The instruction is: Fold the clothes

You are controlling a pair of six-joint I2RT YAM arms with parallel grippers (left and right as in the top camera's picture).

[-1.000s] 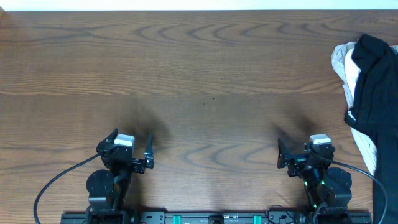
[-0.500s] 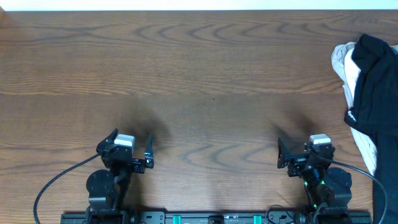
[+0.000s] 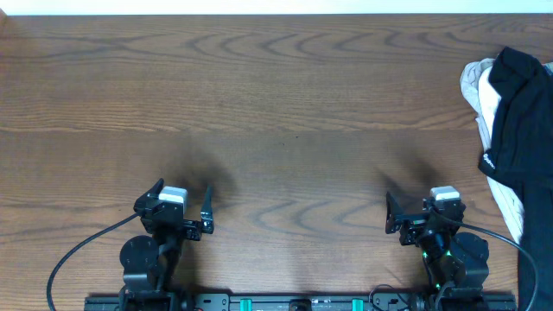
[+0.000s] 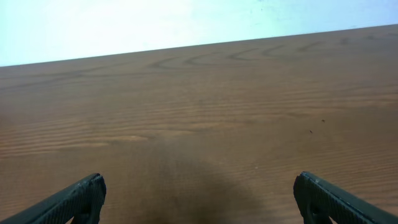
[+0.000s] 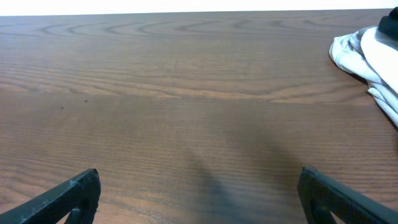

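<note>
The clothes lie in a heap at the table's right edge. A black shirt (image 3: 523, 121) with a tiny white logo is draped over a white garment (image 3: 480, 85). The right wrist view catches the white garment (image 5: 364, 53) at its upper right, with a corner of the black shirt (image 5: 389, 25) above it. My left gripper (image 3: 182, 200) rests near the front edge on the left, open and empty, far from the heap. My right gripper (image 3: 423, 212) sits near the front edge on the right, open, with nothing between its fingers. In both wrist views, the left gripper (image 4: 199, 190) and the right gripper (image 5: 199, 183) have only bare wood between the fingertips.
The wooden table (image 3: 285, 112) stretches from the arms to a pale wall along the far edge. Black cables (image 3: 73, 259) loop beside each arm base at the front. The clothes heap runs off the right side of the overhead view.
</note>
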